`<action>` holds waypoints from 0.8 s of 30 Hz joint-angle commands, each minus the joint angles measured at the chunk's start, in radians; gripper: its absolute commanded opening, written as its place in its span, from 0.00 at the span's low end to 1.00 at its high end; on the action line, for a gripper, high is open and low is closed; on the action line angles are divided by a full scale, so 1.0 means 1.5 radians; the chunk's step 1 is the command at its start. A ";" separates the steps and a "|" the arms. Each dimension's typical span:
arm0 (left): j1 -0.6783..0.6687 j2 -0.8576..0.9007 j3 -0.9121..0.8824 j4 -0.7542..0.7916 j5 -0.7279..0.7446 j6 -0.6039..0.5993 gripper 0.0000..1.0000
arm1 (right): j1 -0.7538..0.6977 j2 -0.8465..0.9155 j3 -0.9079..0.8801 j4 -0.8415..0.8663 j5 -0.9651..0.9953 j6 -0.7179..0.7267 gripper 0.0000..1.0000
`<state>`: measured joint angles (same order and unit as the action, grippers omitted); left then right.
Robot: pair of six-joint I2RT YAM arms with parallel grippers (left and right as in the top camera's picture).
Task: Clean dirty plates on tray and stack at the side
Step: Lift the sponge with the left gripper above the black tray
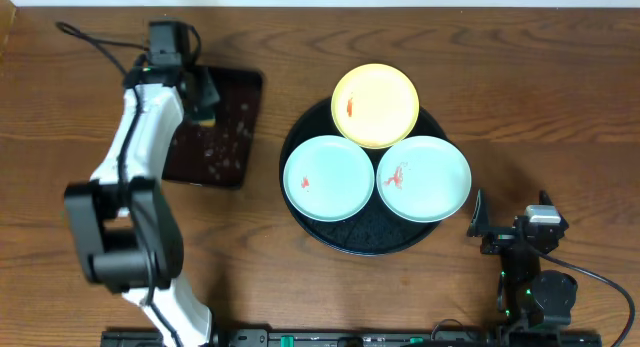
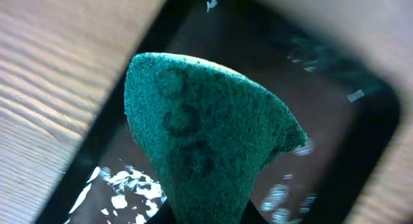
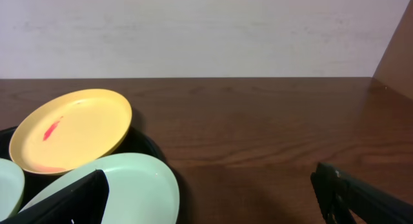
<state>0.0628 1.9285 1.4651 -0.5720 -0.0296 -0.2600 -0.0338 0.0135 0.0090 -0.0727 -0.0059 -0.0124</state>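
Three plates lie on the round black tray (image 1: 365, 235): a pale yellow one (image 1: 375, 105) at the back and two mint ones, left (image 1: 329, 177) and right (image 1: 423, 177), each with red smears. My left gripper (image 1: 203, 102) hangs over a rectangular black tray (image 1: 225, 137), shut on a green sponge (image 2: 206, 140) that covers the middle of the left wrist view and hides the fingers. At the tray's right front, my right gripper (image 1: 510, 212) sits open and empty. Its view shows the yellow plate (image 3: 71, 130), the right mint plate (image 3: 122, 185) behind its left finger (image 3: 64, 201), and bare table between the fingers.
The rectangular tray (image 2: 335, 121) is wet, with shiny droplets and flecks on it. Brown wooden table (image 3: 258, 133) stretches right of the round tray to a white back wall. A cable runs across the table's far left corner (image 1: 90, 42).
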 commanded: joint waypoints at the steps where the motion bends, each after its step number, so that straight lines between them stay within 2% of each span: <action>1: 0.005 -0.029 0.005 -0.002 -0.004 0.019 0.08 | 0.006 -0.002 -0.002 -0.001 0.003 -0.010 0.99; 9: 0.002 -0.180 0.007 -0.010 -0.005 0.021 0.07 | 0.006 -0.001 -0.002 -0.001 0.003 -0.010 0.99; 14: 0.002 -0.126 -0.048 0.054 -0.034 0.028 0.07 | 0.006 -0.001 -0.002 -0.001 0.003 -0.010 0.99; 18: 0.002 -0.066 -0.055 0.048 -0.016 0.028 0.07 | 0.006 -0.001 -0.002 -0.001 0.003 -0.010 0.99; 24: 0.002 -0.126 -0.035 0.044 0.003 0.028 0.07 | 0.006 -0.001 -0.002 -0.001 0.003 -0.010 0.99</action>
<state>0.0639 1.8629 1.3563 -0.5201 -0.0376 -0.2333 -0.0338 0.0135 0.0090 -0.0731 -0.0063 -0.0124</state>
